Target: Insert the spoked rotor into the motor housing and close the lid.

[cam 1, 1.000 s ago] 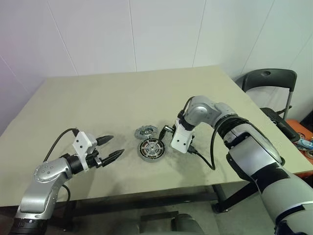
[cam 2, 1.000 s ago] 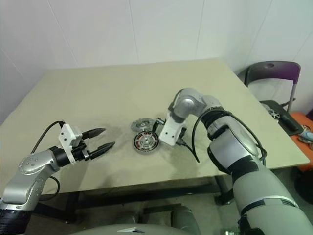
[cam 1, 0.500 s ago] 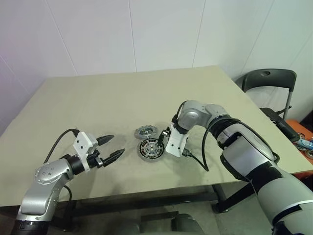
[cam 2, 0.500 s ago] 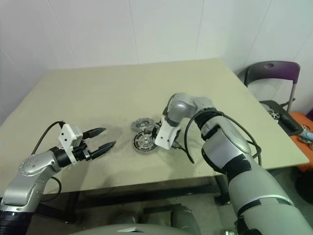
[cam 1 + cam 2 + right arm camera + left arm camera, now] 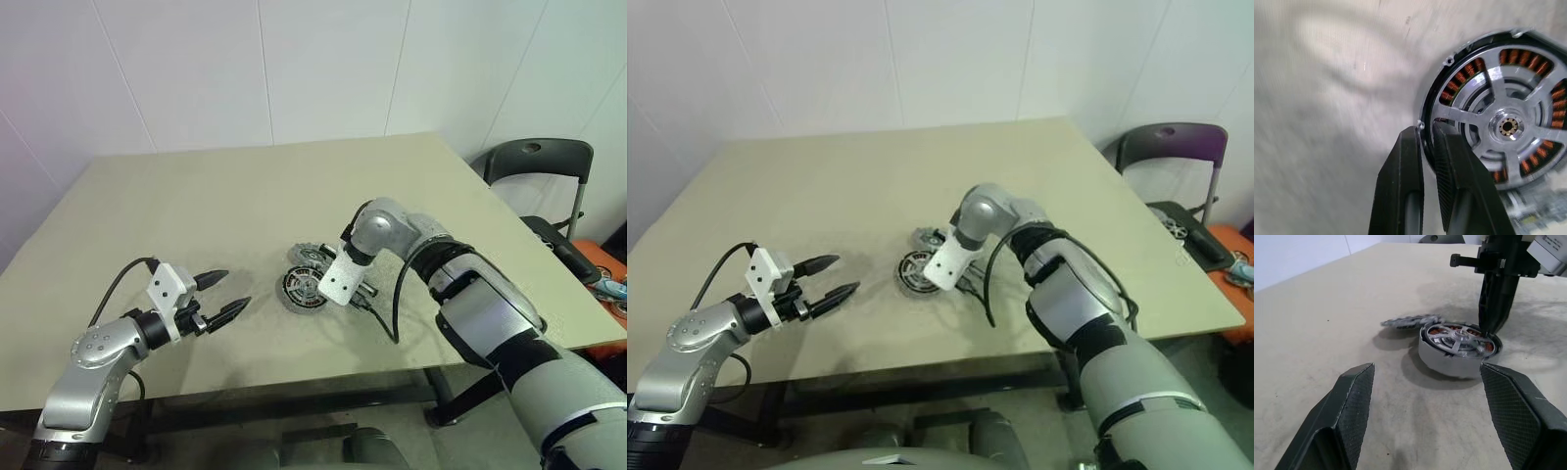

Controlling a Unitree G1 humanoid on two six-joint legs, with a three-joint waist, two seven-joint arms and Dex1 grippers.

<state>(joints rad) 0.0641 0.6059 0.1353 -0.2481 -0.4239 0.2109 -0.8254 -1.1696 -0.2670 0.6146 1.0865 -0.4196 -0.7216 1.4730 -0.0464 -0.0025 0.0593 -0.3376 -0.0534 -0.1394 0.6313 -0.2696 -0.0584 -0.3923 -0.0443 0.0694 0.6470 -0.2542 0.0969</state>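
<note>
The spoked rotor [image 5: 1508,127] sits inside the motor housing [image 5: 1449,360], its silver spokes over the copper windings. My right gripper [image 5: 1427,129] points steeply down and is shut on the housing's rim, one finger outside the wall and one inside between two spokes. The lid [image 5: 312,256], a grey notched disc, lies just behind the housing and touches its far edge. It looks slightly tipped up in the left wrist view. My left gripper [image 5: 233,290] hovers open and holds nothing, a hand's width to the left of the housing, pointing at it.
The parts lie near the front middle of a beige table [image 5: 196,196]. A dark chair [image 5: 539,162] stands past the table's right edge, with small items on an orange surface [image 5: 607,289] beside it.
My right gripper has gone from open to shut on the housing's rim while its wrist rolled. The housing has shifted slightly toward the lid, which now touches it. The left arm has stayed still.
</note>
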